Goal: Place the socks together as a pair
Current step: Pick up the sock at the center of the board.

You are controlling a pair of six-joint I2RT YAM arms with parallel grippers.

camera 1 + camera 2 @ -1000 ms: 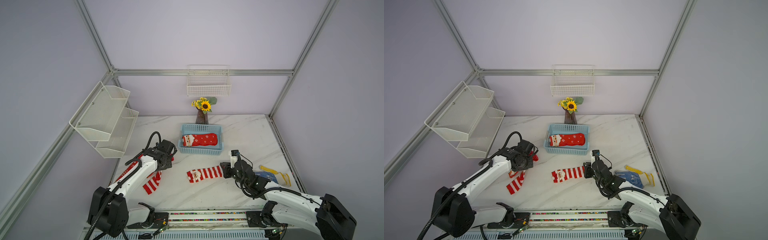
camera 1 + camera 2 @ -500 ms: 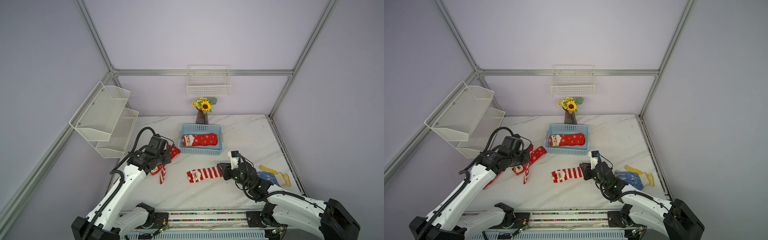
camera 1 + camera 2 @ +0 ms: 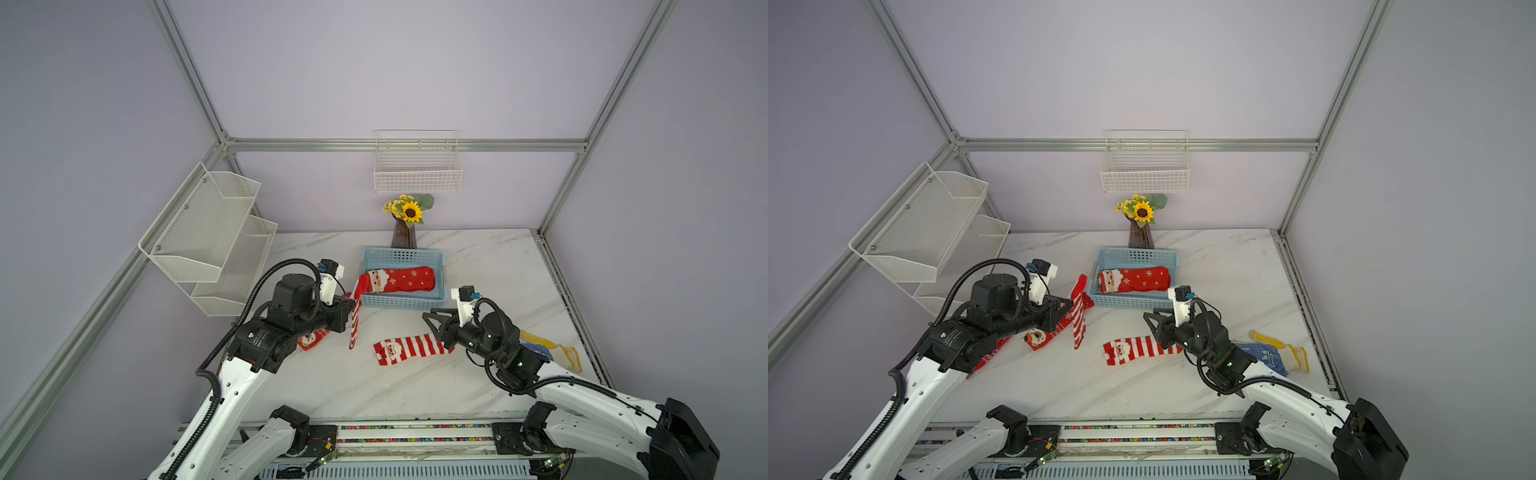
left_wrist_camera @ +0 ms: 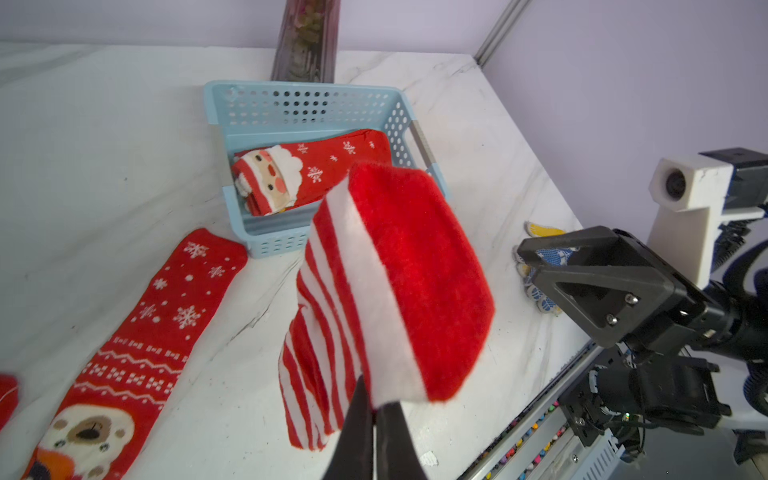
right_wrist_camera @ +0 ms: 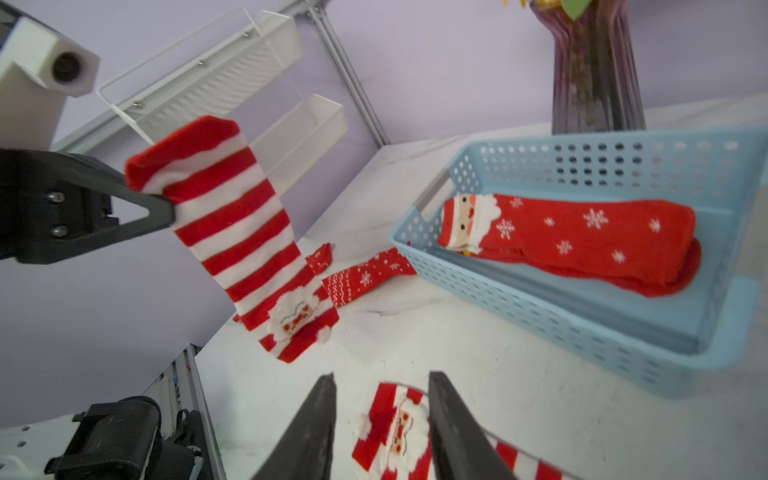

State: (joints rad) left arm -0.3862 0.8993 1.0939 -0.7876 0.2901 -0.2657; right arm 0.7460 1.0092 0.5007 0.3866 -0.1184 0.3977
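Hovering half open over the flat striped sock (image 3: 405,348) toward the table's (image 3: 490,257) front edge, my right pincer (image 5: 380,380) grips nothing. Left of it, my left pincer (image 4: 376,405) is clamped on the red end of the hanging striped sock (image 4: 353,291), Santa face downward. Farther back, toward the rear edge, the blue basket (image 3: 402,257) holds a snowflake sock (image 3: 405,279).

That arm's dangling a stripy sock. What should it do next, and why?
Probably the left gripper, shut on the hanging striped sock, should bring it to the right gripper, which should take hold of it before the left lets go. The right gripper is open above the matching striped Santa sock lying flat on the table, holding nothing.
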